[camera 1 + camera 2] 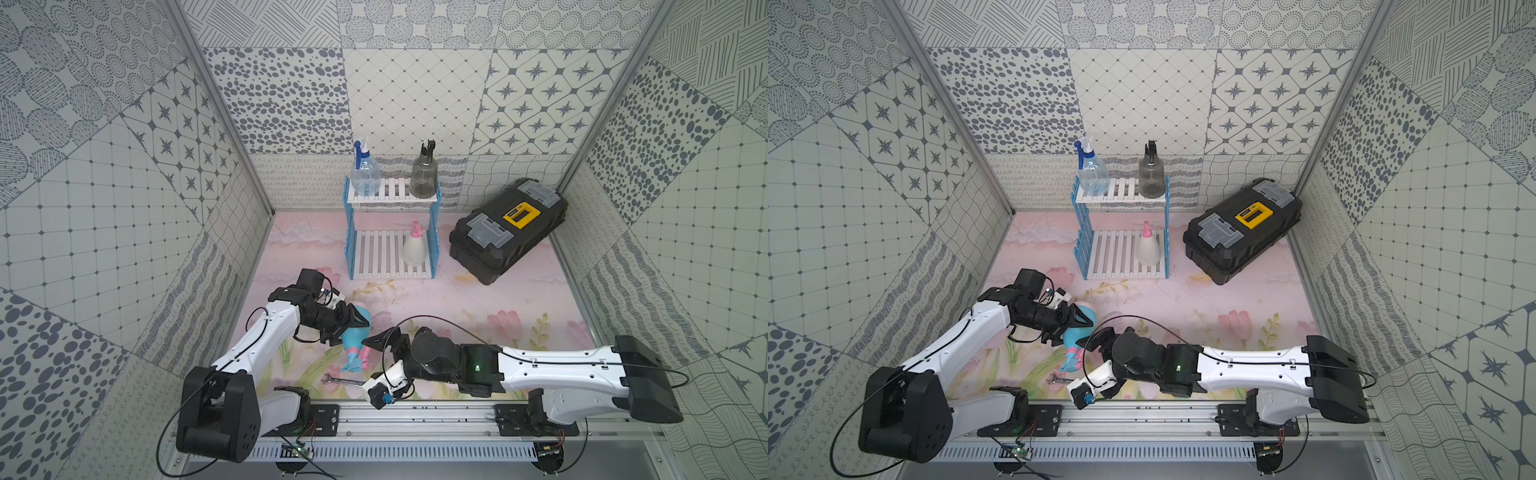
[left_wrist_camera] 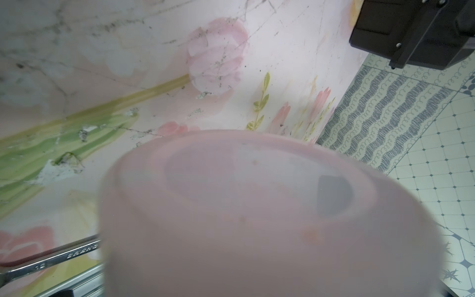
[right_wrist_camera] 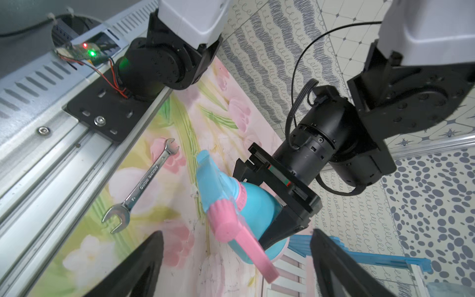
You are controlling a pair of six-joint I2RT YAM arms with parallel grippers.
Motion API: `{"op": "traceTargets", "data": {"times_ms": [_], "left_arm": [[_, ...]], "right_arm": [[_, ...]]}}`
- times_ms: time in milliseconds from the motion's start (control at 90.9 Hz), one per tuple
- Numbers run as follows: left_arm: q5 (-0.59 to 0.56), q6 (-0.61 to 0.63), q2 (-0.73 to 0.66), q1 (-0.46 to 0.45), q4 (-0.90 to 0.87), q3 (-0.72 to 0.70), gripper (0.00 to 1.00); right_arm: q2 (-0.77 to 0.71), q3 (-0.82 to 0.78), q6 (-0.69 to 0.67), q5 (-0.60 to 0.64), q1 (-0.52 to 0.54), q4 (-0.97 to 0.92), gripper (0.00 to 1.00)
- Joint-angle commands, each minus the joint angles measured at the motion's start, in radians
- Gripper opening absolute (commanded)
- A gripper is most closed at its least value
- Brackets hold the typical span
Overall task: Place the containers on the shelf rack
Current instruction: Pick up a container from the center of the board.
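The shelf rack (image 1: 390, 195) (image 1: 1121, 192) stands at the back. On its top shelf are a clear container with a blue trigger (image 1: 365, 174) (image 1: 1093, 176) and a smoky grey one (image 1: 423, 176) (image 1: 1151, 178). A white container with a pink trigger (image 1: 413, 249) (image 1: 1148, 249) stands on the lower shelf. My left gripper (image 1: 351, 328) (image 1: 1077, 326) is shut on the tilted light-blue container (image 1: 354, 334) (image 1: 1074, 336) (image 3: 257, 205), above the floor in front of the rack. That container's pinkish base (image 2: 231, 205) fills the left wrist view. My right gripper (image 1: 372, 347) (image 1: 1092, 345) (image 3: 236, 232) hangs open just beside its pink trigger.
A black toolbox with a yellow latch (image 1: 507, 228) (image 1: 1241, 228) sits right of the rack. A steel wrench (image 1: 343, 380) (image 3: 144, 180) (image 2: 51, 259) lies on the floral floor near the front rail (image 1: 415, 419). Patterned walls close in both sides and the back.
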Motion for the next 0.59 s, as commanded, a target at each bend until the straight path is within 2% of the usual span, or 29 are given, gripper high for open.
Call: {"op": "traceTargets", "data": {"times_ms": [0,165,583], "left_arm": [[0.019,0.019,0.045,-0.025,-0.044,0.030,0.62],[-0.010,-0.002,0.075,-0.042,-0.038,0.042,0.63],[-0.053,-0.055,0.152,-0.134,0.009,0.067,0.60]], "right_arm": [[0.031,0.047,-0.092,0.087,0.013,-0.047,0.82],[0.071,0.063,-0.146,0.117,0.020,-0.054,0.68],[0.091,0.082,-0.148,0.097,0.028,-0.079,0.45]]}}
